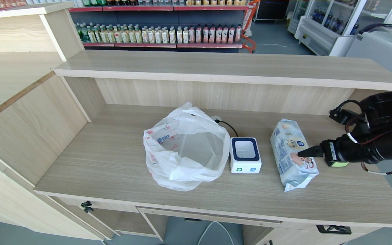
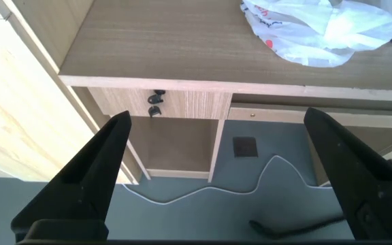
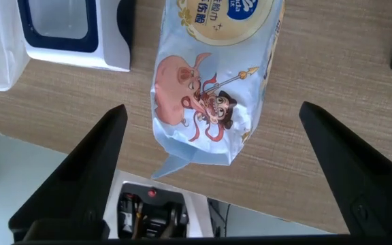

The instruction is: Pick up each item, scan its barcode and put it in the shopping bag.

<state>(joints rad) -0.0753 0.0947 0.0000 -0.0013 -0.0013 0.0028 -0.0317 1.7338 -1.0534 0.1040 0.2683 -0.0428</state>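
- We count two items to scan: a small black-and-green box and a pack of wipes (image 1: pixel 293 153), pale blue with a cartoon print. The pack lies flat on the counter (image 1: pixel 107 163), on the robot's right.
- We see one shopping bag (image 1: pixel 185 146), thin white plastic with red and blue print. It stands near the middle of the counter with its mouth open upward.
- One scanner (image 1: pixel 245 154), a white box with a dark-framed window on top, sits between the bag and the pack. It is just beside the bag, and one black cable (image 1: pixel 228 126) runs from behind it.
- The right gripper (image 3: pixel 213 107) is spread wide. In its wrist view, one finger lies to each side of the pack's near end. We cannot tell whether it touches the pack.
- The left gripper (image 2: pixel 216 114) is also spread wide and holds nothing. It hangs low in front of the counter, facing the drawer front and the floor.
- In the left wrist view, one light-coloured cable (image 2: pixel 203 194) lies on the floor under the counter.
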